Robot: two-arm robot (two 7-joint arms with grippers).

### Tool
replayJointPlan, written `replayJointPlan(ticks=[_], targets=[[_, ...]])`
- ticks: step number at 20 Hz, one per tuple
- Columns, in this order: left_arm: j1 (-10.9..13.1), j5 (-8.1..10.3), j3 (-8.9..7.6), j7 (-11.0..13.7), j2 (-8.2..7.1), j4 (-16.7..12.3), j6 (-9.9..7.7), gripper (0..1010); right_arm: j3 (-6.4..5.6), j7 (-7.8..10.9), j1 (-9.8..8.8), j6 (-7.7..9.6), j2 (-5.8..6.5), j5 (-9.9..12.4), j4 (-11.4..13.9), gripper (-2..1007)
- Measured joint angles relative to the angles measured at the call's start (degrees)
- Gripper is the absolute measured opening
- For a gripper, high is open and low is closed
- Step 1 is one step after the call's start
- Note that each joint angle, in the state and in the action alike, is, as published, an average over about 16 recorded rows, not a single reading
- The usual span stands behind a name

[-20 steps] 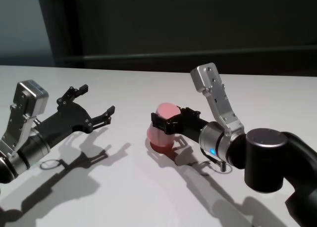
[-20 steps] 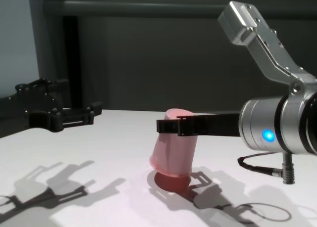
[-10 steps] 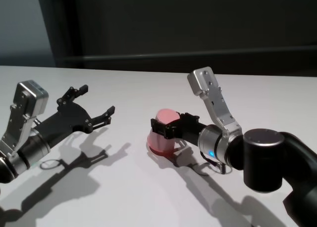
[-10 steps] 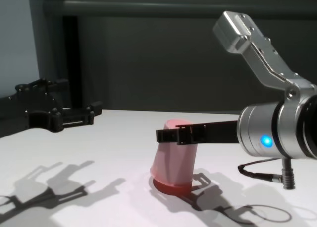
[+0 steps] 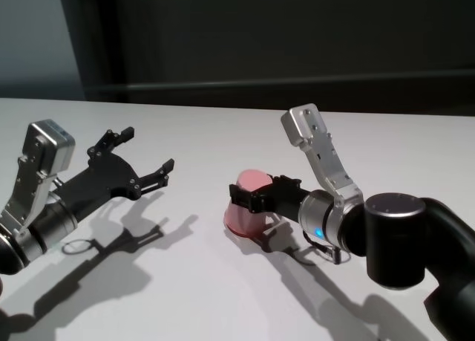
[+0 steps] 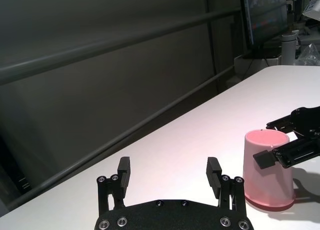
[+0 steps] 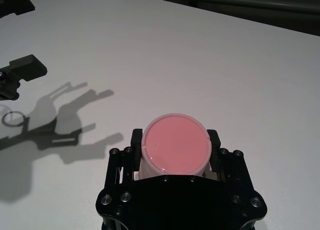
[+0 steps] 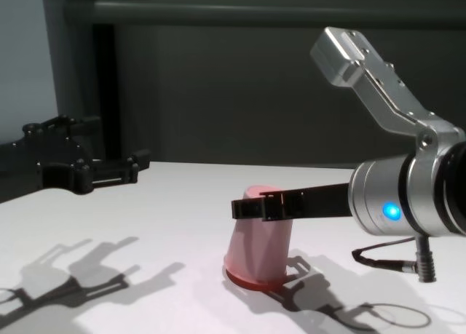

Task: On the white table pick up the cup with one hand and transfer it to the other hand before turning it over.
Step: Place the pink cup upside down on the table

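Observation:
The pink cup (image 5: pixel 248 207) is held upside down just over the white table (image 5: pixel 185 289), wide rim down and narrow base up. It also shows in the chest view (image 8: pixel 258 248), the left wrist view (image 6: pixel 267 182) and the right wrist view (image 7: pixel 175 146). My right gripper (image 5: pixel 249 195), with the black housing, silver wrist and thin cable, is shut on the cup near its upturned base (image 8: pixel 260 206), one finger (image 7: pixel 136 140) on each side. My left gripper (image 5: pixel 146 149), with the grey boxy housing, hovers open and empty to the cup's left (image 6: pixel 169 167), fingers pointing toward it.
Shadows of both arms fall on the table in front of the grippers. A dark wall with a horizontal rail (image 8: pixel 218 14) stands behind the table's far edge. Bare tabletop lies between the left gripper and the cup.
The right gripper has lowered the cup from a tilted, slightly raised pose until its rim is almost flat on the table. The left arm has hardly moved.

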State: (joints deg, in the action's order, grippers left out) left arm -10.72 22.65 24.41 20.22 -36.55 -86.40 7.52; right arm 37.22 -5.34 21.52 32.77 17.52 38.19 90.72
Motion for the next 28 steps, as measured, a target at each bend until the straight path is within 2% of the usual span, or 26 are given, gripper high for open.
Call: replayJointPlan(ticks=[6,20,28], targets=[[0.0,0.00,0.00,0.0,0.00,0.0,0.00,1001,-0.17,-0.03,-0.06,0.42,-0.12,0.0,-0.1,766],[0.0,0.00,0.00,0.0,0.00,0.0,0.00,1001,-0.10,-0.09,-0.11,0.07,-0.02,0.2,-0.1,980],[0.0,0.00,0.00,0.0,0.00,0.0,0.00,1001,-0.07,-0.08,-0.11,-0.06,0.01,0.2,0.0,1002]])
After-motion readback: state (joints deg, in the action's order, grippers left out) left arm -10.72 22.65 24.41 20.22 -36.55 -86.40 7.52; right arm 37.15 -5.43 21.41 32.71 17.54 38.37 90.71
